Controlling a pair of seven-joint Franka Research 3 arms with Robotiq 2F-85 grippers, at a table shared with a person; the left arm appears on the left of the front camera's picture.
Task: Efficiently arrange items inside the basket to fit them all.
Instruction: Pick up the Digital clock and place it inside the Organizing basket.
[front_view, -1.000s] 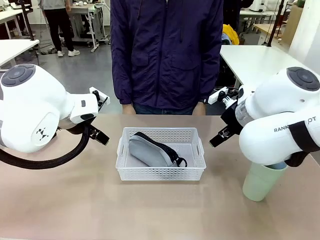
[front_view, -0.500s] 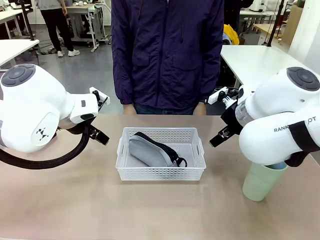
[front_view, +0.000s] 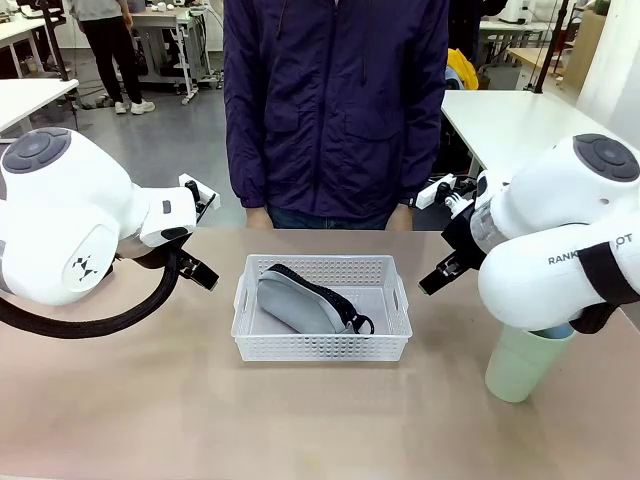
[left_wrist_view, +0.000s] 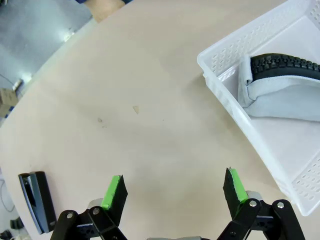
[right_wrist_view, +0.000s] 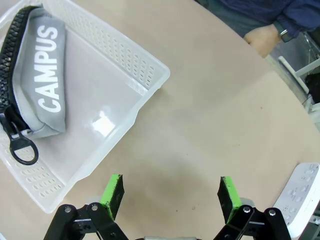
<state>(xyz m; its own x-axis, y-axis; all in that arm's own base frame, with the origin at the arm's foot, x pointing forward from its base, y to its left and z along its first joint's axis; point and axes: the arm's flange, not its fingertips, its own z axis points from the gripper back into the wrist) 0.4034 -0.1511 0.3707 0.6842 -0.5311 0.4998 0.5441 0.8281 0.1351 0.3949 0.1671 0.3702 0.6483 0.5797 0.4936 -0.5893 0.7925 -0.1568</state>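
Status at this moment, all positions referenced to the basket (front_view: 322, 347).

1. Tools. The left tool (left_wrist_view: 174, 182) has its fingers fully apart and grips nothing. It hangs over bare desk (front_view: 150, 400) just off the basket's left short end. The right tool (right_wrist_view: 170, 185) is likewise spread wide and empty, over bare desk off the basket's right short end.

2. Task items.
- The grey pouch (front_view: 300, 300) lies inside the basket, set diagonally across its left and middle floor, with the ring pull toward the near wall.
- The pale green cup (front_view: 518, 365) stands upright on the desk, outside the basket, off its right end and nearer my side. The right arm's elbow partly covers its rim.
- The black stapler (left_wrist_view: 35, 200) lies on the desk well apart from the basket's left end.
- A white object (right_wrist_view: 300, 195) at the edge of the right wrist view, beyond the basket's right end, may be the small white box. It is too cropped for me to confirm.

3. Hazards, in my judgement.
- The cup sits right under the right arm. Any swing of that elbow could tip it or sweep it off the desk.
- The diagonal pouch takes up most of the floor. If I load around it without squaring it to a wall, the cup or stapler may not seat below the rim.
- The basket looks light. Nudging the pouch sideways could slide the whole basket instead.
- The cup tapers, so a pinch on its wall could squeeze it upward out of the pads.
- The stapler lies low, so a steep descent risks the fingertips striking the desk.
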